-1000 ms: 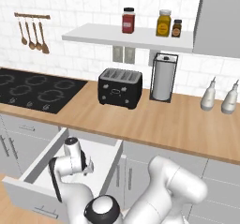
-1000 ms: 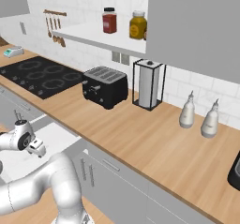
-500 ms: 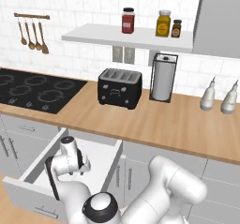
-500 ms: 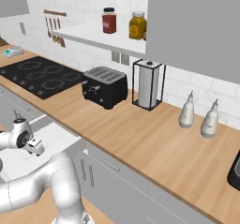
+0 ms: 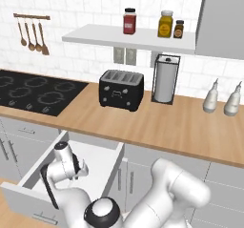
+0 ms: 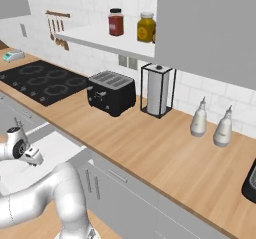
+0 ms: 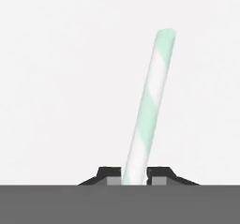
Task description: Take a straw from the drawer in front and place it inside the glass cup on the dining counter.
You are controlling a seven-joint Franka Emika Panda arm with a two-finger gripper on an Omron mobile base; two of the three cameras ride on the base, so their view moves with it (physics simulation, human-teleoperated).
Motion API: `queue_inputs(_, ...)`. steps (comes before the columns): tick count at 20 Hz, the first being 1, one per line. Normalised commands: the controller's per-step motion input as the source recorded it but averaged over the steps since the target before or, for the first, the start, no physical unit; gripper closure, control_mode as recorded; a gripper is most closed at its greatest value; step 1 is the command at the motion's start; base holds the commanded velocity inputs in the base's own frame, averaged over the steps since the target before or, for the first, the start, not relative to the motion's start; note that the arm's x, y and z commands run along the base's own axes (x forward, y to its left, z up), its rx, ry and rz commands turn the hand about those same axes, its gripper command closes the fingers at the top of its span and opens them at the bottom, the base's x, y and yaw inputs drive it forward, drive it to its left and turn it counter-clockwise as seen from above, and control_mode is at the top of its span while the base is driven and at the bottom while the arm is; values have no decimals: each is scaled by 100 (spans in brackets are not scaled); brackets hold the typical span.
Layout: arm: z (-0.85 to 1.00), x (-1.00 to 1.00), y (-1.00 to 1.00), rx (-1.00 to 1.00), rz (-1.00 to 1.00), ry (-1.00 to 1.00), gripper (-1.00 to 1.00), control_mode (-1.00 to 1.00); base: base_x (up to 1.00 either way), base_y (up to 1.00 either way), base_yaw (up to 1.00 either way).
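The drawer (image 5: 102,155) stands pulled out below the wooden counter, its white inside showing; it also appears at the left edge of the right base view as the drawer (image 6: 47,145). My hand reaches down into it. In the hand view a straw (image 7: 149,110) with pale green and white stripes lies on the white drawer floor, and its near end sits between the two dark fingertips of my gripper (image 7: 135,176), which is shut on it. The glass cup and the dining counter are out of view.
On the wall-side counter (image 5: 181,127) stand a black toaster (image 5: 121,88), a paper-towel holder (image 5: 165,79) and two grey bottles (image 5: 221,98). A black cooktop (image 5: 35,93) lies at the left. Grey cabinet doors (image 5: 131,184) flank the drawer.
The gripper's fingers have closed on the straw. The hand has sunk a little deeper into the drawer.
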Motion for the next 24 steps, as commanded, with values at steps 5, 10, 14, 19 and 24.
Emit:
queue_inputs(5,32,-88,3,13,0,-25,100,-100,0,0,0)
queue_inputs(10,100,-79,0,20,0,-27,100,-100,0,0,0)
queue_inputs(14,100,-59,-25,18,-4,-4,100,-100,0,0,0)
queue_inputs(19,100,-35,-96,27,-16,3,100,-100,0,0,0)
queue_inputs(24,100,-8,-92,32,-19,8,100,-100,0,0,0)
